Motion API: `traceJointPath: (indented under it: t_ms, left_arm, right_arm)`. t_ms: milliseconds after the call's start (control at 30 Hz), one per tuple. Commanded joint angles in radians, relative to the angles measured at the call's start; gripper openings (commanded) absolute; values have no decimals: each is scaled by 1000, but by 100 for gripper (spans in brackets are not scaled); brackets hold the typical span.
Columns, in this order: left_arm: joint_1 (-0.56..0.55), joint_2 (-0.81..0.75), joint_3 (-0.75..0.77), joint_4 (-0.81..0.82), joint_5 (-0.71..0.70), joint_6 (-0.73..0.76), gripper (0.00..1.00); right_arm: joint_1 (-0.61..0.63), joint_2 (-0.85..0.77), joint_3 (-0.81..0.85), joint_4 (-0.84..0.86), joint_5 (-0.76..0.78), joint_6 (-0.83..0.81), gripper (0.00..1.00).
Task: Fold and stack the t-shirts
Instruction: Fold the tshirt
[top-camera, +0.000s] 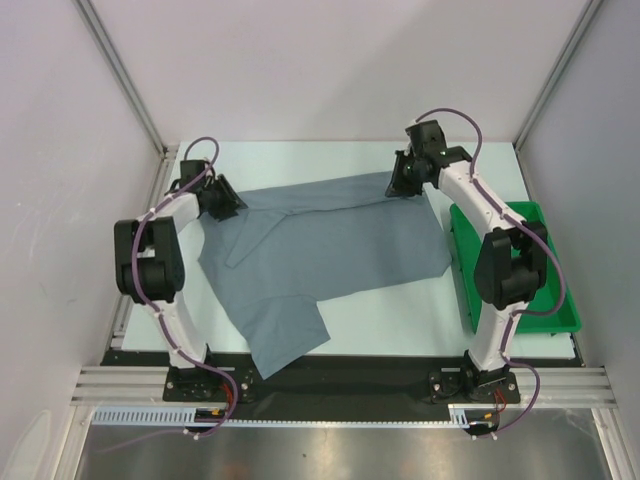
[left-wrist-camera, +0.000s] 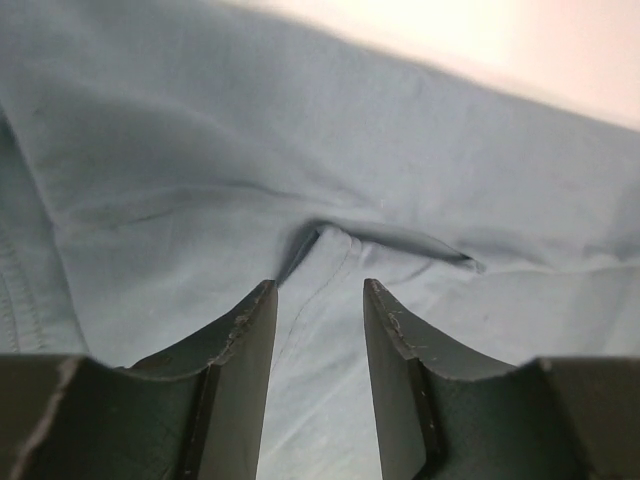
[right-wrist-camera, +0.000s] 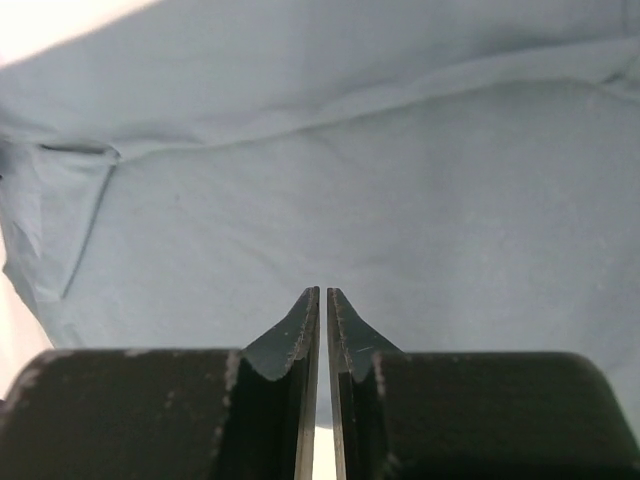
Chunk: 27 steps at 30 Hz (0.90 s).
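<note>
One slate blue-grey t-shirt (top-camera: 320, 255) lies partly spread and rumpled across the table, with a flap reaching toward the near edge. My left gripper (top-camera: 222, 200) is at the shirt's far left edge. In the left wrist view its jaws (left-wrist-camera: 318, 290) stand a little apart with a bunched ridge of the t-shirt (left-wrist-camera: 320, 330) lying below them, and creases run out from the tips. My right gripper (top-camera: 400, 182) is at the shirt's far right corner. In the right wrist view it (right-wrist-camera: 322, 292) is pressed nearly shut, with the t-shirt (right-wrist-camera: 350, 180) stretching away from the tips.
A green plastic tray (top-camera: 560, 315) stands at the right, beside the right arm and touching the shirt's right edge. Grey walls enclose the table on three sides. The arm bases sit on a black strip at the near edge.
</note>
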Motion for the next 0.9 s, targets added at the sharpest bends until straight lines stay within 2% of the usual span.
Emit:
traceJointPath:
  t_ms: [0,133,333,700,867]
  left_arm:
    - [-61,37,103,-53,-91,47,46]
    - [-112,69,148,-92,-176,24,46]
    - [-141,86,182,-145,-295,33,41]
    - [-146,135,217,-165,-302,33,37]
    - [-146,158,239,-144,-302,34,31]
  right_arm:
    - [-25,-69,-29,2,-13,-2,12]
    - [-43,-84,-38,21,-20,-4,11]
    - [-60,-97,-49,37,-46,-7,11]
    - [-69,-86,-56,47,-91,2,10]
    - [-69,-91,-67,48,-92,1,10]
